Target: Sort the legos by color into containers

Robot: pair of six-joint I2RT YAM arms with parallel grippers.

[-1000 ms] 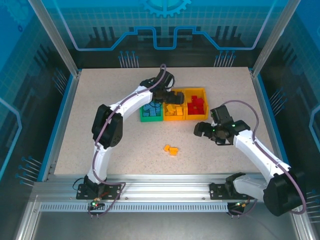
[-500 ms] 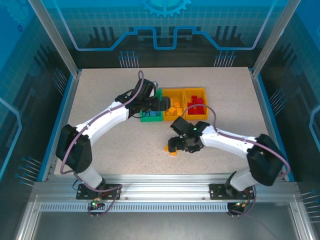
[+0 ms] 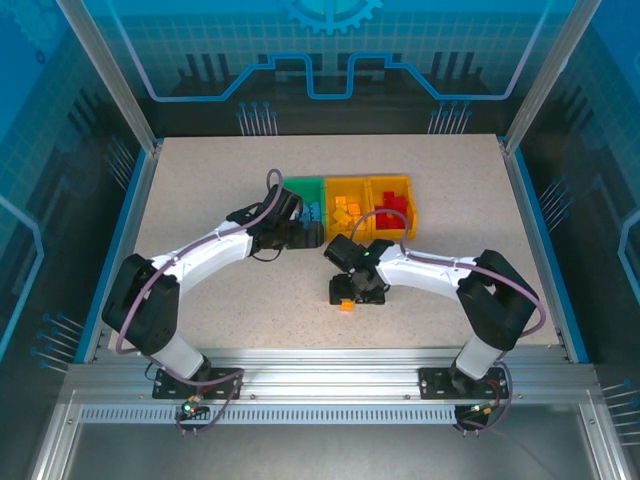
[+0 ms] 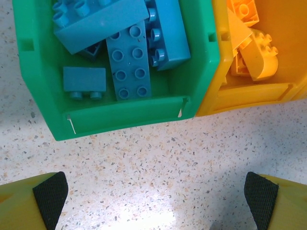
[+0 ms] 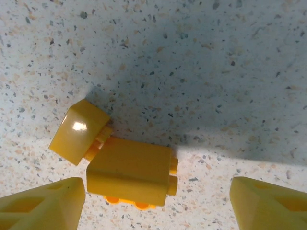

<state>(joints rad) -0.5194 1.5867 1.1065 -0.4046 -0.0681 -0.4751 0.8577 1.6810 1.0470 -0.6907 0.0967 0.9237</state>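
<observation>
Two yellow legos lie loose on the desk (image 3: 200, 180), on the near side of the row of containers (image 3: 369, 205) and roughly in line with its middle bin. The right tool (image 5: 156, 191) is held directly over them, released, with its jaws standing wide to either side and nothing gripped.

In the right wrist view, the larger yellow lego (image 5: 130, 175) is seen lying on its side. Its long axis runs nearly along the line from one jaw to the other, so the jaws would close on its short ends. It is not centred in the gap. It sits just beside one jaw and well apart from the other. The smaller yellow lego (image 5: 76, 132) is tilted and touches one corner of the larger, on the side of the nearer jaw. It is judged that a closing stroke would meet the larger lego first from that side, and the smaller one might be nudged or caught with it.

The left tool (image 4: 154, 194) is also released and holds nothing. It hangs over bare desk just on the near side of the row of containers, in front of the green bin (image 4: 129, 122), in which blue legos (image 4: 127, 57) lie. The right arm is therefore judged the nearer to the loose pair.
</observation>
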